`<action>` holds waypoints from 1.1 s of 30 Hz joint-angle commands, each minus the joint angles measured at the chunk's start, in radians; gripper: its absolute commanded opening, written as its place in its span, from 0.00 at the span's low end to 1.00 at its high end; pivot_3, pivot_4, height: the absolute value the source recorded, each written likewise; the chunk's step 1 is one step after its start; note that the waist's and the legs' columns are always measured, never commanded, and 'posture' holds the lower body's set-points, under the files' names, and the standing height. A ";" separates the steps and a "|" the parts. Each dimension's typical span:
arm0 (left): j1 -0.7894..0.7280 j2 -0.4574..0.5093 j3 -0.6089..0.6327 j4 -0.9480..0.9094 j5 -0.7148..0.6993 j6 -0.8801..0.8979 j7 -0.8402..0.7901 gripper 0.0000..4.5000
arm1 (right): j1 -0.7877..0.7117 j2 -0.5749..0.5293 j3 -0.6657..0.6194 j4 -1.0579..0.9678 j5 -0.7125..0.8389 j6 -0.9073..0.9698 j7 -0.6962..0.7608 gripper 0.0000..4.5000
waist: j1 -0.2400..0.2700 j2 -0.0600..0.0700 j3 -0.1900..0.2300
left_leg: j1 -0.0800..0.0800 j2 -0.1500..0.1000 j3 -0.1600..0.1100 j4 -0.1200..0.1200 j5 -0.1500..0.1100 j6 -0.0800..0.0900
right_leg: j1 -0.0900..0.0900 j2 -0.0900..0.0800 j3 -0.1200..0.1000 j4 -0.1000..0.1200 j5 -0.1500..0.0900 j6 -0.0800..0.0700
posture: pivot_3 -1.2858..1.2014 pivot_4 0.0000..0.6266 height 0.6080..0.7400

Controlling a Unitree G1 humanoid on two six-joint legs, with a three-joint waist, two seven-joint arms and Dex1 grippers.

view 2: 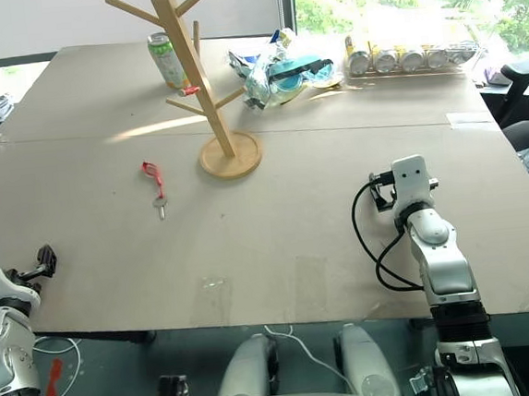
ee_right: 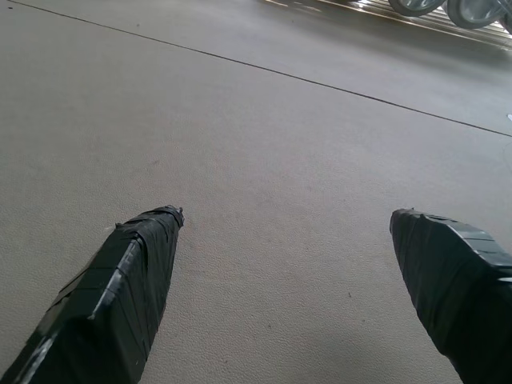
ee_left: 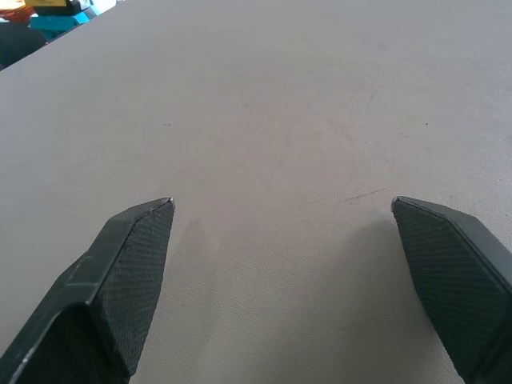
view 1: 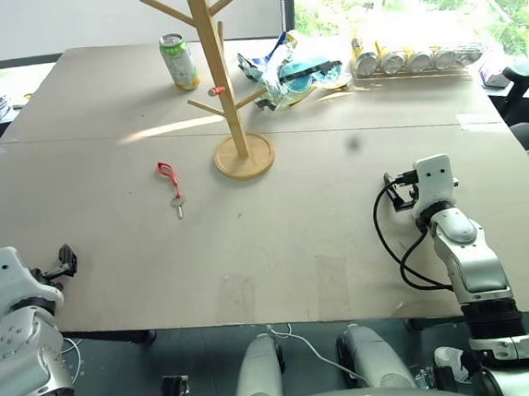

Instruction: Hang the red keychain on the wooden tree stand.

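The red keychain [view 1: 167,177] lies flat on the table, its small silver key [view 1: 179,204] towards me, left of the wooden tree stand's round base [view 1: 244,157]. The stand's post [view 1: 220,81] rises upright with its pegs angled up. My left gripper [view 1: 63,261] rests open low over the table's near left edge, well short of the keychain, with bare tabletop between its fingers [ee_left: 132,248]. At the near right my right gripper [view 1: 399,193] is open too, and its fingers [ee_right: 128,272] frame nothing but table.
A green soda can [view 1: 178,62] stands behind the stand. Crumpled wrappers and blue goggles [view 1: 295,73] lie at the back, with a row of cans [view 1: 414,57] to their right. A tiny red speck [view 1: 217,90] sits on a lower peg.
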 commanded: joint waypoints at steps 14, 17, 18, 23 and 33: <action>-0.050 0.021 -0.028 0.014 0.005 -0.009 -0.028 1.00 | -0.005 -0.021 -0.039 -0.026 0.006 -0.025 -0.007 0.99 | 0.002 0.000 0.000 | 0.000 0.000 0.000 0.000 0.000 0.000 | 0.000 0.000 0.000 0.000 0.000 0.000 | 0.52 0.24 0.94; -0.092 0.018 -0.061 0.031 0.007 -0.006 -0.042 1.00 | 0.009 -0.021 -0.057 -0.044 0.004 -0.024 -0.021 0.99 | 0.002 0.000 0.000 | 0.000 0.000 0.000 0.000 0.000 0.000 | 0.000 0.000 0.000 0.000 0.000 0.000 | 0.52 0.24 0.94; -0.113 0.014 -0.084 0.028 0.010 0.001 -0.046 1.00 | 0.020 -0.023 -0.071 -0.058 0.000 -0.021 -0.032 0.99 | 0.003 0.000 0.000 | 0.000 0.000 0.000 0.000 0.000 0.000 | 0.000 0.000 0.000 0.000 0.000 0.000 | 0.52 0.24 0.94; -0.212 -0.001 -0.181 0.049 0.028 0.025 -0.065 1.00 | 0.093 -0.033 -0.138 -0.136 -0.008 -0.002 -0.081 0.99 | 0.008 -0.001 0.000 | -0.001 0.000 0.000 0.000 0.000 0.000 | 0.000 0.000 0.000 0.000 0.000 0.000 | 0.52 0.24 0.94; -0.306 -0.045 -0.295 0.093 0.062 0.044 -0.076 1.00 | 0.232 -0.013 -0.192 -0.256 -0.013 0.030 -0.126 0.99 | -0.007 0.001 -0.002 | 0.002 0.000 0.001 0.000 0.000 0.000 | 0.001 0.000 0.001 0.001 0.000 0.000 | 0.52 0.24 0.94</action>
